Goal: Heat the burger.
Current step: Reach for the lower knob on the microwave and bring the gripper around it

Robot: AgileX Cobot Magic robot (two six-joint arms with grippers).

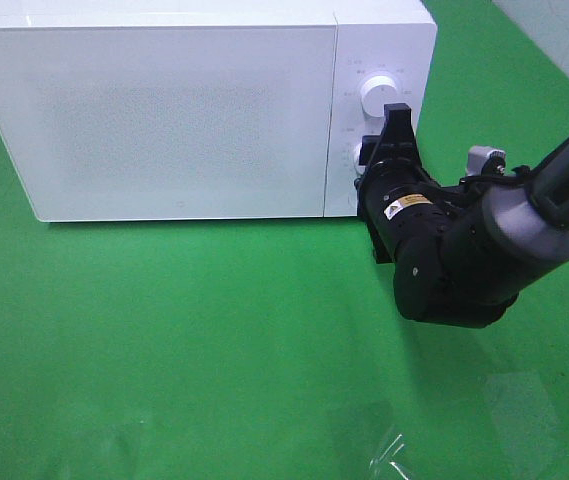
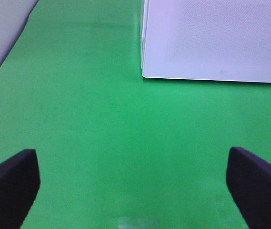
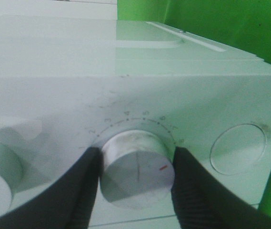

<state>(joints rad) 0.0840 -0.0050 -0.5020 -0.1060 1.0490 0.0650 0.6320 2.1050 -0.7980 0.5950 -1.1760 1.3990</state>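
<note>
**A:** Start closest in. What is the left gripper (image 2: 134, 183) doing?

**B:** Nothing. Its fingers are spread wide and empty over the bare green table (image 2: 78, 119), short of the near corner of the microwave (image 2: 211, 38). I judge it is held back there so the front of the oven is free for the other arm.

**A:** And the right arm (image 1: 484, 250)?

**B:** It comes in low from the right, so the right gripper (image 3: 135, 164) meets the control panel head-on. Its two fingers press against opposite sides of the lower dial (image 3: 136, 177), which is the hold a twist needs. Numbers ring the dial above, so I take it for the timer. A small red mark shows on its face.

**A:** What about the upper dial (image 1: 378, 95)?

**B:** Untouched, just above the gripper.

**A:** Where is the burger?

**B:** It isn't in any view. The microwave door is shut and frosted, so I can't see in. Going by the task, I'd say it is inside, and that setting the time is the step in hand.
</note>
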